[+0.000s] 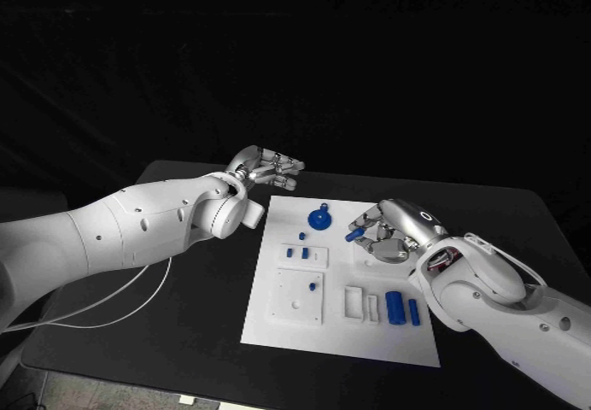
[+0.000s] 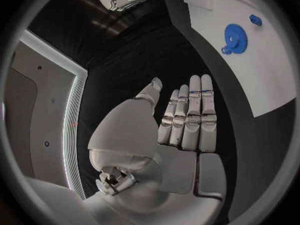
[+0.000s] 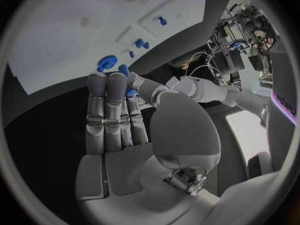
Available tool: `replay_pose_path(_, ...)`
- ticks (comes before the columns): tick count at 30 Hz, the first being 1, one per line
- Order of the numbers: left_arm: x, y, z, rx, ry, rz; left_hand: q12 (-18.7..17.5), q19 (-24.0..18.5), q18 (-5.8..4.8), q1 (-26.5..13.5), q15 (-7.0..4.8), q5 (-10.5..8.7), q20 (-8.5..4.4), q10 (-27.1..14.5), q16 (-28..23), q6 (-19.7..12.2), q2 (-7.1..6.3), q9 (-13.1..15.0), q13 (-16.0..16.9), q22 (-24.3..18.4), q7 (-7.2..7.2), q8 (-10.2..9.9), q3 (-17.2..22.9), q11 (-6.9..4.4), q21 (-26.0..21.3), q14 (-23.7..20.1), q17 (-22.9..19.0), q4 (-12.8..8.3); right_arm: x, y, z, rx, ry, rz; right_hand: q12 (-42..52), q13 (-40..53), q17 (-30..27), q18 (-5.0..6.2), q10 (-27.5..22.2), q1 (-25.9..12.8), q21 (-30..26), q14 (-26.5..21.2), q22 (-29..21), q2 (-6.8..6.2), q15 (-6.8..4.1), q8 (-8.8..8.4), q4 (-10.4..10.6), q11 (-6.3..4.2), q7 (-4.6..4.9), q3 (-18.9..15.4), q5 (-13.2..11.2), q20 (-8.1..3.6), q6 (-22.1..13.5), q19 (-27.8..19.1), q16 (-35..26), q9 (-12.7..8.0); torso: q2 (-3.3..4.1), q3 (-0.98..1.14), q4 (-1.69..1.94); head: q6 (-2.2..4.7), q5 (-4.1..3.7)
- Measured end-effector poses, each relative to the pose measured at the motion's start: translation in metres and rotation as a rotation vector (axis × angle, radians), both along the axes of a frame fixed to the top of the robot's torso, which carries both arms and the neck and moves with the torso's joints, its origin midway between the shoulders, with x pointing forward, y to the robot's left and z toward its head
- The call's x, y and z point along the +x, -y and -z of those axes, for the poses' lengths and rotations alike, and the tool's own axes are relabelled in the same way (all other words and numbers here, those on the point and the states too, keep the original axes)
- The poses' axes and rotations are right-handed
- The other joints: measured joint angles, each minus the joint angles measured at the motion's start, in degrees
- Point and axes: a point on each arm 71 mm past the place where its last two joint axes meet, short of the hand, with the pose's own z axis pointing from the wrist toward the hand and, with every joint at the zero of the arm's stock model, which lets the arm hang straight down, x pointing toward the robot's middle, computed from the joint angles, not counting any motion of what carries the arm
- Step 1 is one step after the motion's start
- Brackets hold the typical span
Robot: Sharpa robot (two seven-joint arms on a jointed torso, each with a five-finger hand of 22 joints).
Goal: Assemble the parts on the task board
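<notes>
Black tabletop fills the scene against a dark background, with a white task board lying flat at its middle, its long axis running away from the robot.

On the board sit small blue parts: a round gear near the far edge, two small pegs on a raised plate at the left side, and two upright-lying cylinders near the right front edge.

Of the two hands, the right hand is the nearer to the work. It hovers over the far right part of the board, palm turned toward the gear, and pinches a small blue piece at its fingertips. In the right wrist view the piece sits between thumb and fingers, the other fingers held straight and close together. The gear lies just to the left of this hand, slightly farther from the robot, so the coming move likely runs leftward across the board's short axis.

The left hand hangs off the board beyond its far left corner, above bare table. Its fingers are straight, side by side, holding nothing.
</notes>
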Motion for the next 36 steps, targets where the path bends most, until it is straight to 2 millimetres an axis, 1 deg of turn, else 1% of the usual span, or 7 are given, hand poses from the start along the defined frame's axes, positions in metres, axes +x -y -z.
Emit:
replay_pose_path(5,0.001,0.002,0.0,0.0,0.0,0.002,0.0,0.0,0.0,0.0,0.0,0.0,0.0,0.0,0.0,0.0,0.0,0.0,0.0,0.0,0.0,0.0,0.0,0.0,0.0,0.0,0.0,0.0,-0.011,-0.023,0.009,0.011,-0.03,-0.061,-0.05,0.01,0.06,-0.01,0.0,0.01,0.0,0.0,0.0,-0.01,0.01,0.08,0.0,0.0,0.0,0.0,-0.04,0.01,-0.01,0.0,0.0,-0.01,-0.03,-0.03,0.02,0.08,0.12)
replay_pose_path(10,0.002,0.005,0.001,-0.001,0.0,0.005,0.0,0.0,0.0,0.0,0.0,0.0,0.0,0.0,0.0,0.0,0.0,0.0,0.0,-0.07,0.0,0.0,0.0,0.0,0.0,0.0,-0.01,0.0,-0.021,-0.044,0.017,0.014,-0.058,-0.122,0.13,0.01,0.2,-0.03,0.0,0.01,0.0,0.01,0.0,-0.02,0.01,0.08,-0.01,-0.01,0.0,0.0,-0.04,0.01,-0.02,0.0,-0.22,-0.01,0.01,-0.02,0.12,0.12,0.33)
replay_pose_path(15,0.003,0.008,0.004,-0.001,-0.003,0.006,0.0,0.0,0.0,0.0,0.0,0.0,0.0,0.0,0.0,0.0,0.0,0.0,0.0,-0.07,0.0,0.0,0.0,0.0,0.0,0.0,-0.01,0.0,-0.03,-0.056,0.026,0.002,-0.082,-0.166,0.13,0.02,0.32,-0.04,0.0,-0.02,0.27,0.01,0.0,0.0,0.01,0.08,-0.51,-0.01,-0.07,-0.16,-0.04,0.02,-0.12,0.0,-0.22,0.01,0.02,-0.05,0.17,-0.01,0.73)
replay_pose_path(19,0.005,0.006,0.005,0.0,-0.004,0.0,0.0,0.0,0.0,0.0,0.0,0.0,0.0,0.0,0.0,0.0,0.0,0.0,0.0,-0.06,0.0,0.0,0.0,0.0,0.0,0.0,-0.01,0.0,-0.036,-0.064,0.036,-0.02,-0.101,-0.196,0.13,0.03,0.4,-0.06,0.0,-0.39,0.4,0.01,0.0,0.37,0.01,0.08,-0.51,-0.02,-0.02,-0.16,-0.05,0.02,-0.19,0.0,-0.22,0.01,0.04,-0.04,0.11,-0.12,1.21)
replay_pose_path(29,0.005,0.006,0.006,0.0,-0.004,-0.002,0.0,0.0,0.0,0.0,0.0,0.0,0.0,0.0,0.0,0.0,0.0,0.0,0.0,-0.13,0.0,0.0,0.0,0.0,0.25,0.0,0.04,0.0,-0.046,-0.079,0.049,-0.065,-0.11,-0.246,0.11,0.04,0.58,-0.11,0.0,-0.58,0.5,0.01,0.02,0.54,0.02,0.05,-1.08,-0.03,0.14,0.07,0.23,0.03,-0.07,0.0,-0.22,0.03,0.09,0.02,0.09,-0.32,1.77)
replay_pose_path(31,0.005,0.006,0.006,-0.001,-0.004,-0.001,0.0,0.0,0.0,-0.22,0.0,0.0,0.0,0.0,0.0,0.0,0.21,0.0,0.0,-0.13,0.0,0.0,0.0,0.0,0.25,0.0,0.04,0.0,-0.048,-0.081,0.053,-0.079,-0.109,-0.254,0.11,0.04,0.58,-0.35,-0.01,-0.64,0.5,0.02,0.04,0.59,0.02,0.04,-1.14,-0.03,0.15,0.01,0.23,0.02,-0.06,0.0,-0.22,0.03,0.1,0.02,0.09,-0.36,1.86)
replay_pose_path(36,0.005,0.007,0.006,-0.002,-0.004,0.001,0.0,0.0,0.0,-0.22,0.0,0.0,0.0,0.0,0.0,0.0,0.22,0.0,0.0,-0.13,0.0,0.0,0.0,0.0,0.25,0.0,0.04,0.0,-0.052,-0.086,0.059,-0.108,-0.099,-0.269,0.06,0.05,0.65,-0.36,-0.01,-0.72,0.71,0.02,0.04,0.51,0.02,-0.06,-1.37,-0.03,0.2,0.23,0.23,0.03,-0.02,0.0,-0.22,0.04,0.09,0.0,0.1,-0.58,2.08)
